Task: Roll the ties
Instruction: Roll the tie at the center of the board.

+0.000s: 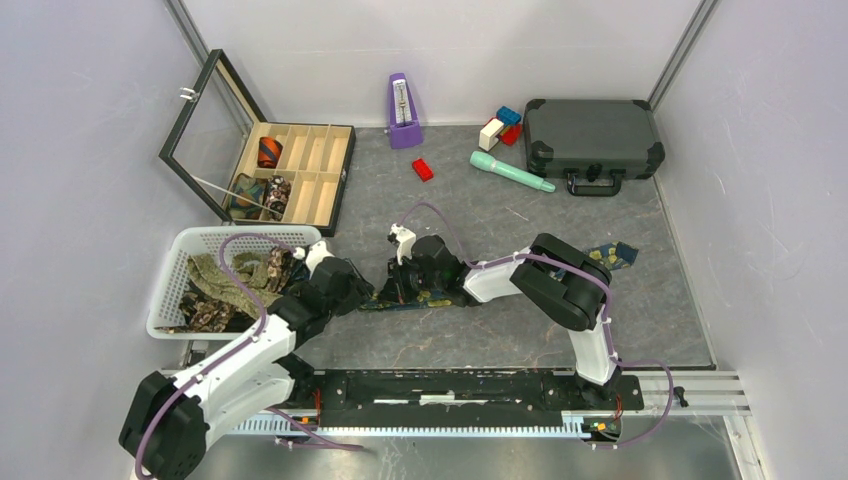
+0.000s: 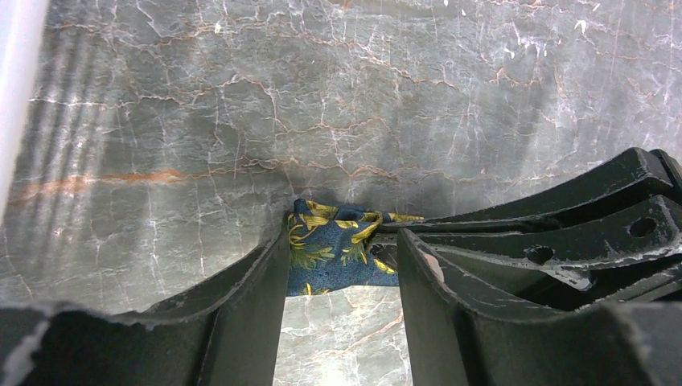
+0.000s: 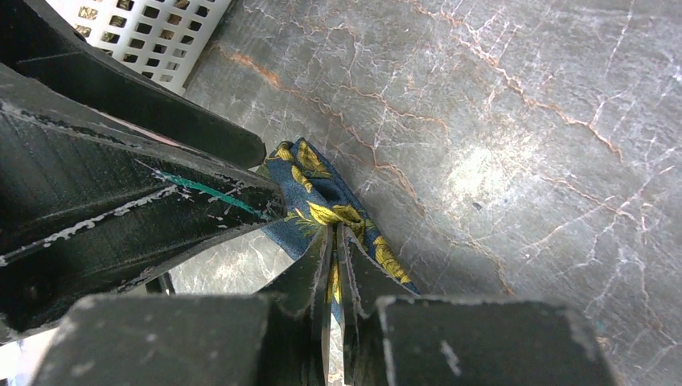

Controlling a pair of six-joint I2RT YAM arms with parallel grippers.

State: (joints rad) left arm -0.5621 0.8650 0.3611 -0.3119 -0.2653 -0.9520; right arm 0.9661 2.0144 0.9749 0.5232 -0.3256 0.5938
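A navy tie with yellow leaf print (image 1: pixel 428 298) lies on the grey marble table between the two arms, and its far end (image 1: pixel 612 255) shows beyond the right arm's elbow. My left gripper (image 1: pixel 370 297) stands open. Its fingers flank the tie's folded end (image 2: pixel 330 257), with bare table showing between them behind it. My right gripper (image 1: pixel 405 288) comes in from the right and is shut on the tie (image 3: pixel 310 181), pinching a fold at its fingertips (image 3: pixel 334 233). More ties (image 1: pixel 225 285) lie loose in the basket, and rolled ones (image 1: pixel 268 152) sit in the wooden box.
A white basket (image 1: pixel 172 262) stands at the left, close to my left arm; its corner (image 3: pixel 145 32) shows in the right wrist view. At the back are a wooden box with an open glass lid (image 1: pixel 335 175), a purple metronome (image 1: pixel 403 112), a red block (image 1: pixel 423 169), a teal handle tool (image 1: pixel 510 170) and a black case (image 1: pixel 592 140).
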